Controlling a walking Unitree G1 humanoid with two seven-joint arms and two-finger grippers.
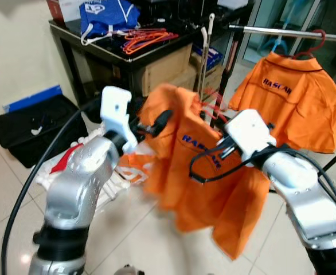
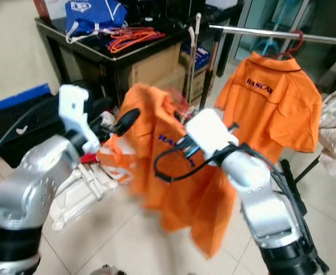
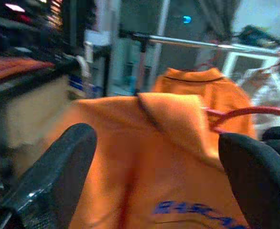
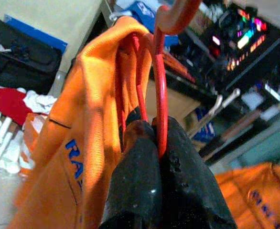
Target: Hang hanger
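- The red hanger (image 4: 161,90) carries an orange shirt (image 1: 205,172), held up in front of the robot, short of the rail (image 1: 288,32).
- The right gripper (image 4: 159,143) has its fingers pinched tight on the hanger's wire.
- The left gripper (image 3: 154,181) is spread wide beside the shirt's shoulder, holding nothing.
- A second orange shirt (image 1: 294,97) hangs on the rail.

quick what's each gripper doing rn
Left gripper: open, fingers apart in front of the orange shirt.
Right gripper: shut on the red hanger carrying that shirt.
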